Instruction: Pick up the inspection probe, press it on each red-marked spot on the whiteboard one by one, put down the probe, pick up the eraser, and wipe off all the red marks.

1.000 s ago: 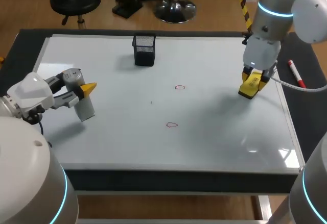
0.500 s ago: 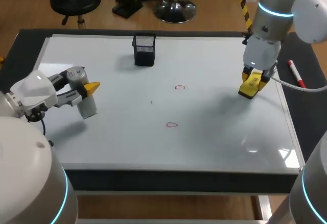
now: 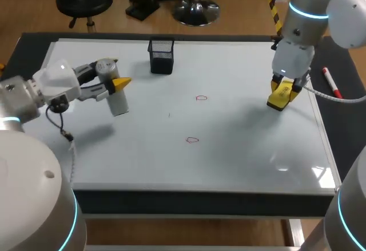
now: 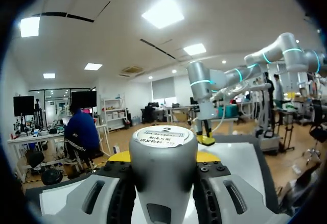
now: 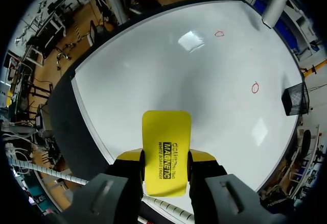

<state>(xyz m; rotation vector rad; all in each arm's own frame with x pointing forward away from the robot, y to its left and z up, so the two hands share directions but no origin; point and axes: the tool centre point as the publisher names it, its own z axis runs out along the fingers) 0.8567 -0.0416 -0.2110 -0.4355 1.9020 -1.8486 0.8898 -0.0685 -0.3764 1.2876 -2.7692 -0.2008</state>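
Probe (image 4: 164, 168) gripped between left fingers (image 4: 208, 156), above whiteboard (image 3: 240, 165) — eraser (image 5: 166, 152) clamped between right fingers (image 5: 129, 155), jutting ahead of them

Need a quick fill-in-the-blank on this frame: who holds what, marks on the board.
The left end effector is shut on the ____.
The right end effector is shut on a ____ eraser.
The whiteboard shows ____ red marks.
Missing words: probe; yellow; two.

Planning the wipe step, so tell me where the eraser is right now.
Head view: the yellow eraser is at the right side of the whiteboard, gripped in the right tool, to the right of the upper red mark.
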